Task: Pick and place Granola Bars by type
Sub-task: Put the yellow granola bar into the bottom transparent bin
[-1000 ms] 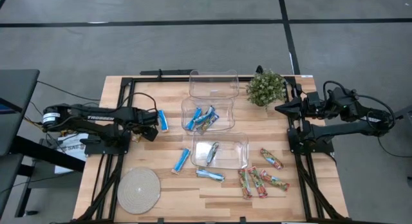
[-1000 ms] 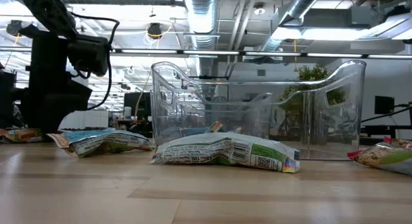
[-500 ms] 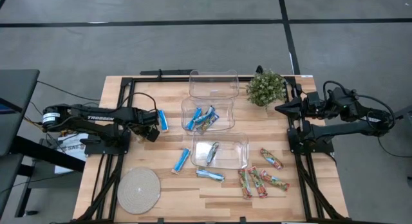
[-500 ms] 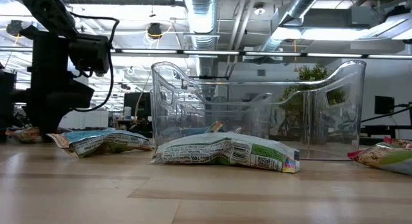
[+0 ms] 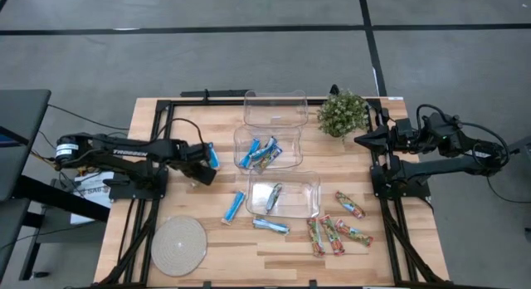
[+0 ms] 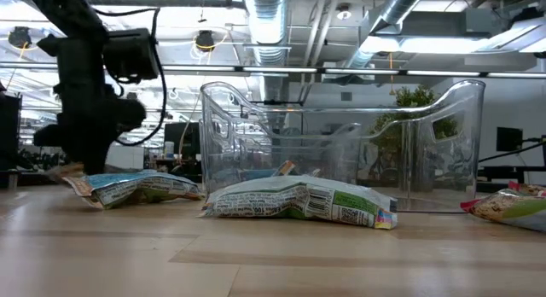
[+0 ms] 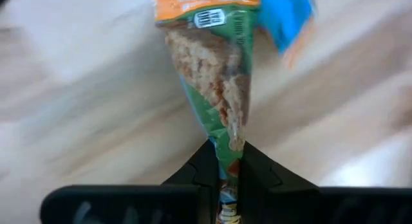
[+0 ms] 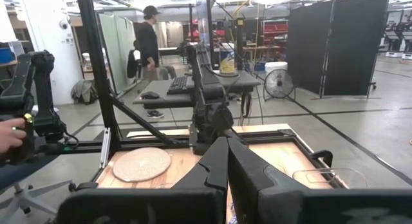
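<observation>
Left gripper (image 5: 207, 166) low over the table's left side, fingers (image 7: 207, 167) pinched on the end of 1 granola bar (image 7: 215, 69); wrapper shows orange, green and blue, tan granola printed on it. In the high view only a blue sliver of another bar (image 5: 211, 155) shows past the gripper, just left of the middle bin (image 5: 267, 146).

Right gripper (image 5: 362, 140) waits at the table's right edge beside the plant (image 5: 342, 112), fingers (image 8: 215, 166) pressed together, nothing between them.

3 clear bins in a row, all to the right of the left gripper: far bin (image 5: 275, 108) with no bars visible, middle bin holding several blue bars, near bin (image 5: 283, 194) holding 1 bar.

Loose bars: blue bar (image 5: 233, 207) just left of the near bin, another (image 5: 270, 226) just in front of it. Multicoloured bars (image 5: 335, 233) clustered near the right arm's base, 1 more (image 5: 349, 204) just right of the near bin.

Round woven mat (image 5: 178, 245) at the front left, well apart from the left gripper.
</observation>
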{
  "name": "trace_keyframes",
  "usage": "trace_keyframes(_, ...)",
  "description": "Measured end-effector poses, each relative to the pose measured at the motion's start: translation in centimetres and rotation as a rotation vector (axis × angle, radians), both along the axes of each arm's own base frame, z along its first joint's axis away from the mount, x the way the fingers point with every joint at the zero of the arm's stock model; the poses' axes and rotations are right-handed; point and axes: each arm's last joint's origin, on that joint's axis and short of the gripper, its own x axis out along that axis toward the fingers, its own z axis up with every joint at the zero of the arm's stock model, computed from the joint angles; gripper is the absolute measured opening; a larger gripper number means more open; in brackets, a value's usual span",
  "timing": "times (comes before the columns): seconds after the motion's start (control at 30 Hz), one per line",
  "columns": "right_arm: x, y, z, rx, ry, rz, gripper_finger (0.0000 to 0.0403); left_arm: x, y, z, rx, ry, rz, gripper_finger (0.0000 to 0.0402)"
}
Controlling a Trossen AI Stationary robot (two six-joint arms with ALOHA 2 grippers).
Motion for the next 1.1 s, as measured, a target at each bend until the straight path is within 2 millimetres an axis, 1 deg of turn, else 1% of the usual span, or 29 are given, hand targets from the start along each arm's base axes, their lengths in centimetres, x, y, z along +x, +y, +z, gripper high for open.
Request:
trace_keyframes(0.2,0.0,0.0,0.0,0.000,0.000,-0.001,0.0000,1.5,-0.4,0.6,-0.068,-0.164,0.005,0.0025)
trace_keyframes(0.6,0.0,0.0,0.0,0.000,0.000,0.000,0.0000,4.0,-0.9,2.2,-0.145,-0.460,-0.005,0.0026)
trace_keyframes(0.87,0.0,0.0,0.0,0.000,0.000,-0.001,0.0000,5.1,-1.1,3.4,-0.160,-0.628,-0.009,0.0027)
trace_keyframes(1.1,0.0,0.0,0.0,0.000,0.000,0.000,0.0000,5.8,-1.6,4.3,-0.206,-0.733,-0.027,0.0027)
